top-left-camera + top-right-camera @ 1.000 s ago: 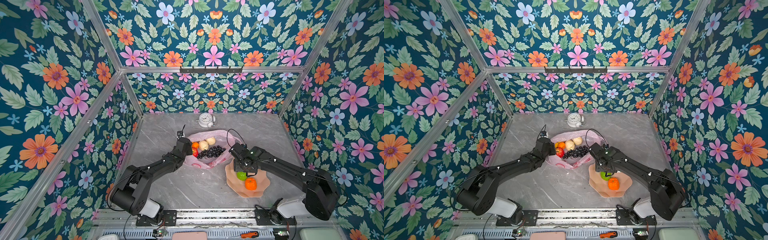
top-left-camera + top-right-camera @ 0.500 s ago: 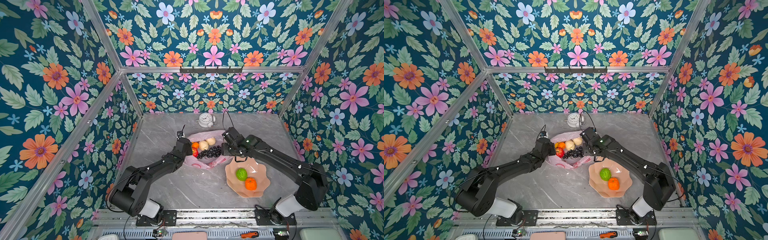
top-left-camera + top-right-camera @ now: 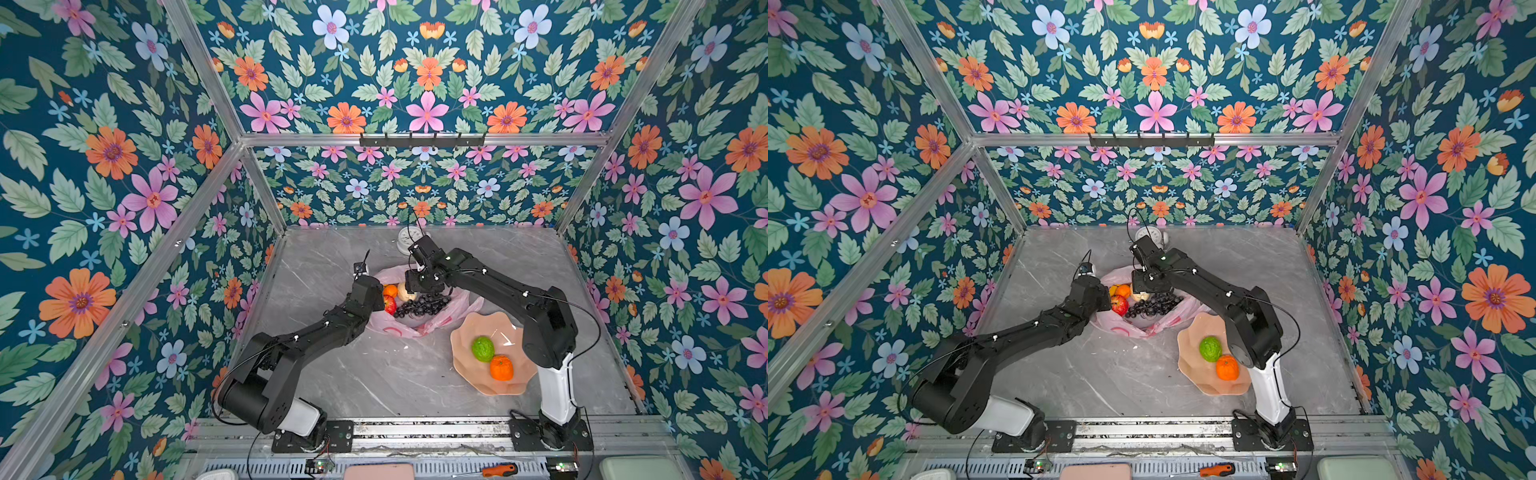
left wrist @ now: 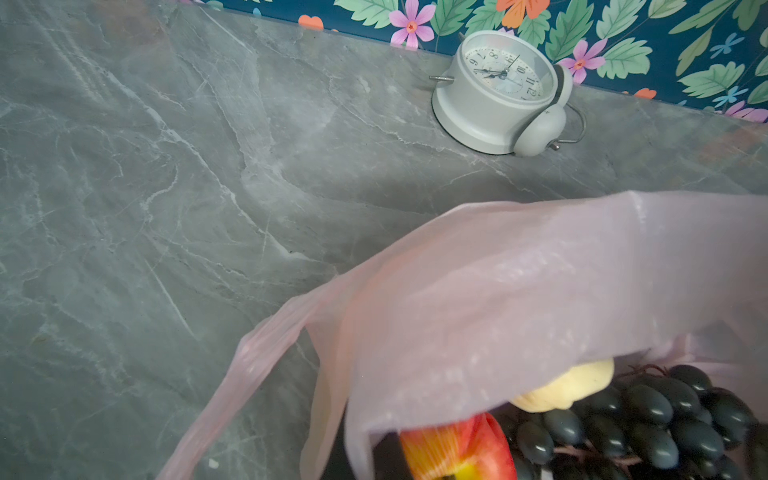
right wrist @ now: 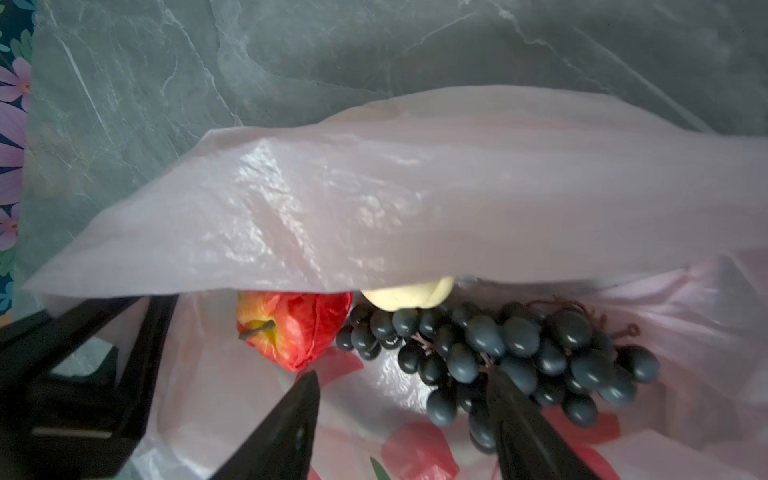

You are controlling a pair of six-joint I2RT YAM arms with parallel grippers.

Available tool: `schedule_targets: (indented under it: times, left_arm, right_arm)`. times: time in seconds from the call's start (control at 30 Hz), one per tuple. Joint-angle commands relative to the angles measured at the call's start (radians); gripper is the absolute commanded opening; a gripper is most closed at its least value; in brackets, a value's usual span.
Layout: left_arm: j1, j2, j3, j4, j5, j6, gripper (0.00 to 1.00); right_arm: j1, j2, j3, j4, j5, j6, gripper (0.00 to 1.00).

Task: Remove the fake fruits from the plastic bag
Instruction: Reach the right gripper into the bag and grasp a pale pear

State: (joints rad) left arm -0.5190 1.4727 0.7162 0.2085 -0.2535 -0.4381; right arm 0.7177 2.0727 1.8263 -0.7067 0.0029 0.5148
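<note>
Two fruits (image 3: 482, 349) sit on the dish (image 3: 505, 332), others in the bag (image 3: 415, 327).

A robotics lab test cell is being shown here, not a lived-in room. The workspace is being boxed in by an aluminium frame (image 3: 299, 140), which is being lined on the left, right and far sides with floral wallpaper panels (image 3: 428, 70). Two robot arms (image 3: 316, 332) are being carried on a slotted metal rail (image 3: 428, 428) along the near edge of a grey marble-look tabletop (image 3: 374, 374). A small circuit board (image 3: 318, 465) and an orange-handled screwdriver (image 3: 498, 470) are being left lying by that rail. Fake fruits (image 3: 419, 305), a plastic bag (image 3: 415, 328) and an alarm clock (image 4: 494, 91) are being laid out on the tabletop.
</note>
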Motion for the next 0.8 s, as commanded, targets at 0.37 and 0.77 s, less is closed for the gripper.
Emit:
schedule_targets:
  times: [0.37, 0.77]
  left_arm:
    - [0.001, -0.002, 0.003, 0.008, -0.001, 0.004, 0.06]
    - [0.000, -0.001, 0.003, 0.008, -0.001, 0.004, 0.07]
  right_arm:
    - [-0.019, 0.207, 0.230, -0.118, -0.023, -0.036, 0.69]
    - [-0.026, 0.327, 0.376, -0.195, -0.050, -0.053, 0.70]
